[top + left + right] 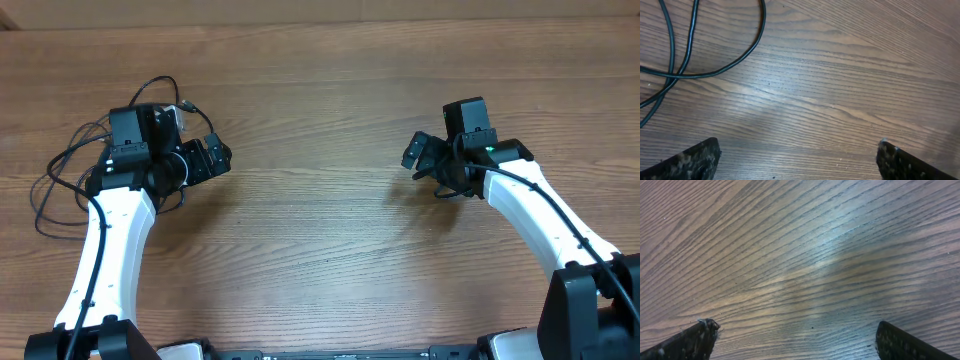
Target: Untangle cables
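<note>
The cables (60,158) are thin black cords lying in a loose tangle at the table's left, partly hidden under my left arm. In the left wrist view the cables (676,76) loop and cross at the upper left. My left gripper (222,158) points right, just past the tangle. Seen from its wrist, the left gripper (797,156) is open over bare wood with nothing between its fingers. My right gripper (412,155) hovers at the right, far from the cords. The right gripper (797,341) is open too, over bare wood.
The wooden table (320,230) spans the whole view, its far edge along the top. Thicker black wiring runs along both white arms. A small plug end (188,105) lies beside the left wrist.
</note>
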